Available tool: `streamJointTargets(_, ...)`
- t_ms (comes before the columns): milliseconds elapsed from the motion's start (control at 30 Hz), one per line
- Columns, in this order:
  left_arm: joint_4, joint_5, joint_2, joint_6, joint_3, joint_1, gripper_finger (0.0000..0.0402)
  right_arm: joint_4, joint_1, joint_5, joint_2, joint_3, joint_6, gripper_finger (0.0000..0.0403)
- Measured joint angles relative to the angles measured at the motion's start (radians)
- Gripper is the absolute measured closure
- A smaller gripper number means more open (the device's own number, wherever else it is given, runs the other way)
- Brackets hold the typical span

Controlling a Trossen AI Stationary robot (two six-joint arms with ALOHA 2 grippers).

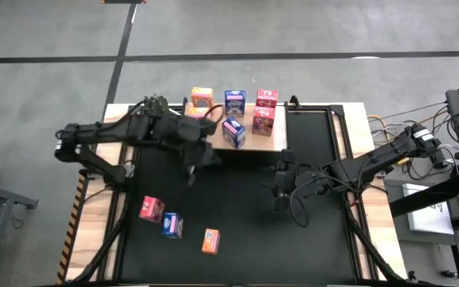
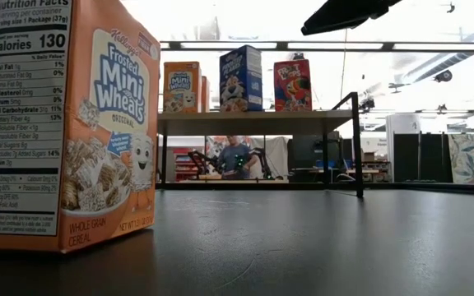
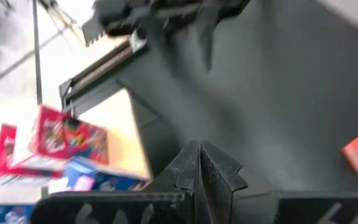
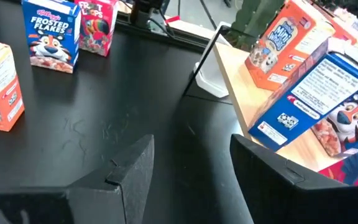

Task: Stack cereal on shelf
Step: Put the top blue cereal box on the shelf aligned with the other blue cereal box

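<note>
1. Broadly, the black table mat (image 1: pixel 237 215) fills most of the scene, and the wooden shelf (image 1: pixel 281 142) sits at its far edge; everything below is placed from that shelf.
2. The left arm reaches across the mat just in front of the shelf's left end. Its left gripper (image 3: pixel 199 163) is empty, fingers pressed together, and hangs over bare mat.
3. The right arm comes in from the shelf's right side. Its right gripper (image 4: pixel 191 163) hovers low over the mat in front of the shelf's right corner, jaws well apart, nothing between them.
4. On the shelf stand an orange Frosted Mini Wheats box (image 1: pixel 202 98), a blue Frosted Flakes box (image 1: pixel 234 101) and a red Froot Loops box (image 1: pixel 266 99) in a back row, with a second red box (image 1: pixel 263 121) in front.
5. A second blue Frosted Flakes box (image 1: pixel 233 132) sits upright near the shelf's front edge, turned at an angle.
6. Well in front of the shelf, on the mat, wait a red box (image 1: pixel 151 209), a blue box (image 1: pixel 172 226) and an orange box (image 1: pixel 210 241).
7. Risks, as I judge them: the turned blue box could topple off the front edge if an arm brushes it, and both grippers crowd the same strip, so a reach for the loose boxes could tangle arms or knock one over.
</note>
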Motion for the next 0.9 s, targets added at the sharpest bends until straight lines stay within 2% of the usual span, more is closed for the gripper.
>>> streamJointTargets(167, -0.092, 0.000, 0.098, 0.082, 0.142, 0.085, 0.0401, -0.006, 0.000, 0.000, 0.000, -0.014, -0.005, 0.0202)
streamJointTargets(433, -0.162, 0.012, 0.204, 0.152, 0.248, 0.213, 0.0388, -0.006, 0.000, -0.002, -0.005, -0.016, 0.002, 0.0202)
streamJointTargets(633, -0.183, 0.142, 0.256, 0.146, 0.294, 0.305, 0.0322, -0.006, 0.000, -0.002, -0.005, -0.020, 0.023, 0.0202)
streamJointTargets(900, -0.198, 0.149, 0.316, 0.190, 0.295, 0.339, 0.0195, -0.006, 0.000, -0.003, -0.005, -0.024, 0.041, 0.0202)
